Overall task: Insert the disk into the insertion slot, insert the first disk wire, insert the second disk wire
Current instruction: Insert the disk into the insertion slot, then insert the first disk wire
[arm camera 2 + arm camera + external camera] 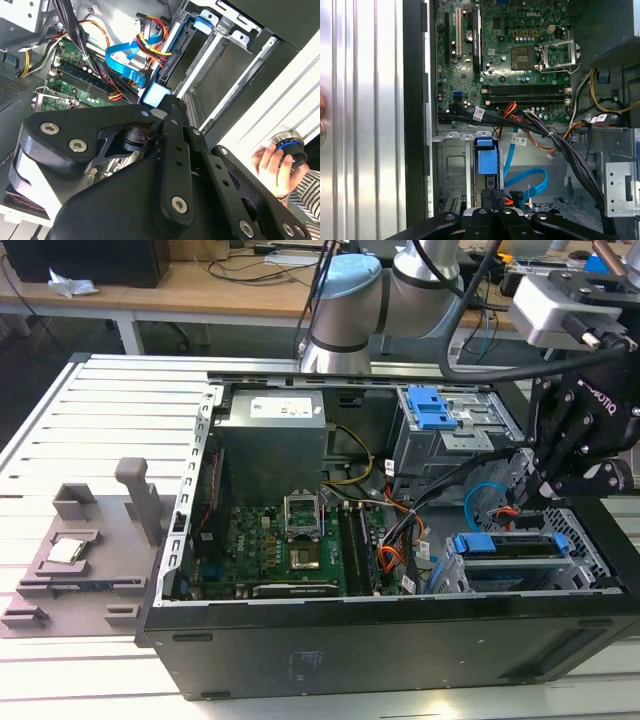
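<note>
Presently: gripper [497, 197] fingers drawn together, tips low in the case [350, 650] at the blue end tab of the disk [510, 543]. A plug may be pinched between them; I cannot tell. The disk sits in the slot [592, 552], at four o'clock of the open case in the exterior view, with the gripper at three o'clock. Blue cable [532, 177] and red cable [508, 510] loop loose just beside the tips.

Risk, as I judge it: a tilted approach would jam a plug against the disk's socket, or the fingers would snag the loose loops and drag them.

Exterior view gives the disk's full length in the slot; first wrist view gives its end tab. Second wrist view adds a person's hand [272, 165] on a round button [290, 147] beside the case.
</note>
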### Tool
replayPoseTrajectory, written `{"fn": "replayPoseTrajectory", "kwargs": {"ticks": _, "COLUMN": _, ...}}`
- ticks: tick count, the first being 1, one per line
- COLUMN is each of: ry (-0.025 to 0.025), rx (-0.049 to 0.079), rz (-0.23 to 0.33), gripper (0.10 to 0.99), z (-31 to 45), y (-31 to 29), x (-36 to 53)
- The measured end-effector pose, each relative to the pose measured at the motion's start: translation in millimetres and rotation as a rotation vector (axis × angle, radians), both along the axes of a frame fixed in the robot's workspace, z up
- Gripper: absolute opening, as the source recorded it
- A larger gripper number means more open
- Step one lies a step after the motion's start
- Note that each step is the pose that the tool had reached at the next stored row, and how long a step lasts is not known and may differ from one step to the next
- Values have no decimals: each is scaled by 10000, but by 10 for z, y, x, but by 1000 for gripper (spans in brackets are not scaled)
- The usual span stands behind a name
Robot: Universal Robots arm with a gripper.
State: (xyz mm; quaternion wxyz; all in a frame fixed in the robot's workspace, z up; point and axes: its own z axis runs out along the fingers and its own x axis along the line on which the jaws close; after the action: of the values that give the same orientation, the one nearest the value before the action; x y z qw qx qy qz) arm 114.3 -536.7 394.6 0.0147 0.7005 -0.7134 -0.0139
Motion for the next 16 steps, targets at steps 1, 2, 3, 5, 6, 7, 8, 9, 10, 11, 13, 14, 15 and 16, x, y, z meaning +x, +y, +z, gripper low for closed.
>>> {"fn": "replayPoseTrajectory", "kwargs": {"ticks": 1, "ry": 1, "rx": -1, "rz": 0, "gripper": 106, "z": -16, "y": 0, "x": 2}}
{"fn": "replayPoseTrajectory", "kwargs": {"ticks": 2, "ry": 1, "rx": -1, "rz": 1, "gripper": 106, "z": -22, "y": 1, "x": 4}}
{"fn": "replayPoseTrajectory", "kwargs": {"ticks": 3, "ry": 1, "rx": -2, "rz": 1, "gripper": 106, "z": -24, "y": 1, "x": 5}}
{"fn": "replayPoseTrajectory", "kwargs": {"ticks": 5, "ry": 1, "rx": -2, "rz": 1, "gripper": 106, "z": -25, "y": 0, "x": 6}}
{"fn": "replayPoseTrajectory", "kwargs": {"ticks": 6, "ry": 1, "rx": -2, "rz": 1, "gripper": 106, "z": -25, "y": 0, "x": 6}}
{"fn": "replayPoseTrajectory", "kwargs": {"ticks": 7, "ry": 1, "rx": -1, "rz": 1, "gripper": 106, "z": -26, "y": 0, "x": 6}}
{"fn": "replayPoseTrajectory", "kwargs": {"ticks": 8, "ry": 1, "rx": -1, "rz": 1, "gripper": 106, "z": -26, "y": 0, "x": 6}}
{"fn": "replayPoseTrajectory", "kwargs": {"ticks": 9, "ry": 1, "rx": -1, "rz": 1, "gripper": 106, "z": -26, "y": 0, "x": 7}}
{"fn": "replayPoseTrajectory", "kwargs": {"ticks": 10, "ry": 1, "rx": -1, "rz": 1, "gripper": 106, "z": -26, "y": 0, "x": 7}}
{"fn": "replayPoseTrajectory", "kwargs": {"ticks": 11, "ry": 1, "rx": -1, "rz": 1, "gripper": 106, "z": -26, "y": 0, "x": 8}}
{"fn": "replayPoseTrajectory", "kwargs": {"ticks": 13, "ry": 1, "rx": 0, "rz": 1, "gripper": 106, "z": -26, "y": 0, "x": 8}}
{"fn": "replayPoseTrajectory", "kwargs": {"ticks": 14, "ry": 1, "rx": 0, "rz": 1, "gripper": 106, "z": -26, "y": 0, "x": 9}}
{"fn": "replayPoseTrajectory", "kwargs": {"ticks": 15, "ry": 0, "rx": -1, "rz": 1, "gripper": 106, "z": -26, "y": 0, "x": 8}}
{"fn": "replayPoseTrajectory", "kwargs": {"ticks": 16, "ry": 1, "rx": 0, "rz": 1, "gripper": 106, "z": -26, "y": 0, "x": 9}}
